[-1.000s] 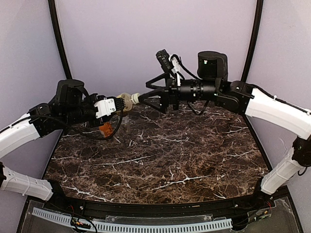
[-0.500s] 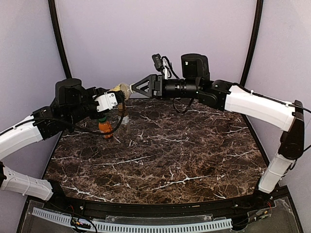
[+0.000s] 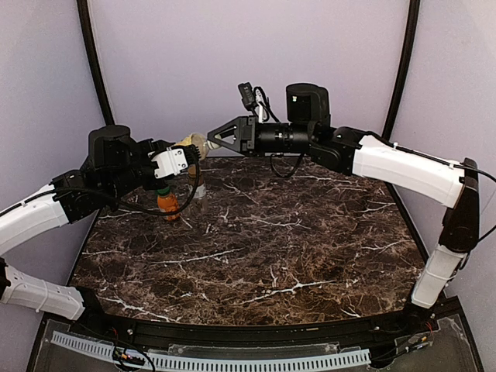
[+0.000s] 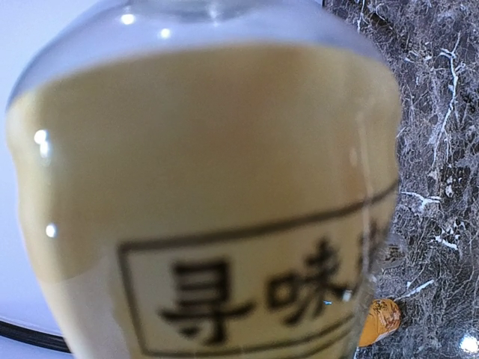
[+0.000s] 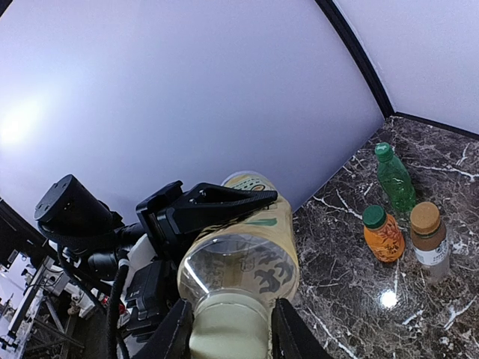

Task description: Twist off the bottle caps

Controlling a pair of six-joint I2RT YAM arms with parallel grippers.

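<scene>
The tall yellow tea bottle (image 3: 194, 147) is held off the table on its side, and its labelled body (image 4: 209, 224) fills the left wrist view. My left gripper (image 3: 191, 155) is shut on the bottle's body (image 5: 258, 247). Its black fingers (image 5: 217, 209) lie along the top of the bottle. The cream-white cap (image 5: 228, 333) points at my right gripper (image 5: 230, 338), which is shut on it with a finger pressed to each side. In the top view the right gripper (image 3: 208, 140) meets the bottle's cap end at the back left.
Three bottles stand capped on the marble table (image 3: 271, 248) below the left gripper. They are a slim green one (image 5: 394, 179), an orange juice one with a green cap (image 5: 383, 233) (image 3: 167, 203) and a short brown one with a golden-brown cap (image 5: 429, 241). Purple walls lie behind.
The right arm has reached left and its jaws have closed from wide open onto the cream-white cap. The left gripper, still holding the bottle, has shifted slightly up and left.
</scene>
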